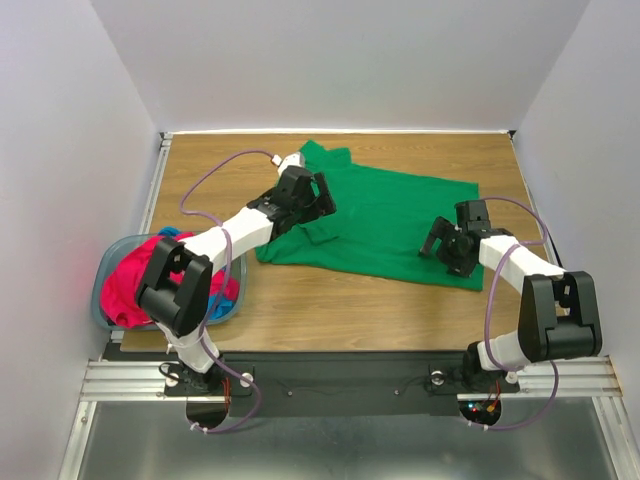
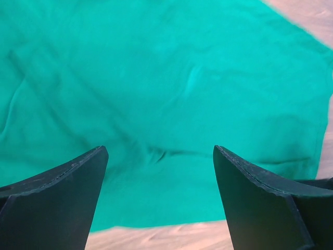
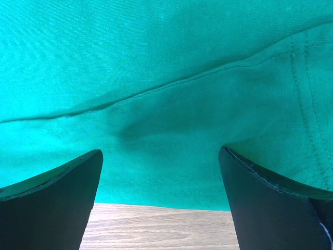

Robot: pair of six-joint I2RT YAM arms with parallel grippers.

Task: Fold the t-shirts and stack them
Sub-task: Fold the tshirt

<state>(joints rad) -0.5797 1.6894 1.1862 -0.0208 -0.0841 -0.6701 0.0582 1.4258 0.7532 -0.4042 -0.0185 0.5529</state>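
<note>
The kelly green t-shirt (image 1: 385, 215) lies spread on the wooden table, partly folded, and fills the left wrist view (image 2: 166, 78) and the right wrist view (image 3: 166, 78). My left gripper (image 1: 322, 197) is open and empty above the shirt's left part. My right gripper (image 1: 437, 243) is open and empty over the shirt's near right edge, with bare wood showing just below the hem. The pink-red t-shirt (image 1: 135, 285) lies crumpled in the basket at the left, with a bit of the blue t-shirt (image 1: 170, 233) showing behind it.
The grey-blue plastic basket (image 1: 104, 270) stands at the table's left edge. White walls close in the back and both sides. Bare wood (image 1: 340, 305) lies between the shirt and the arm bases.
</note>
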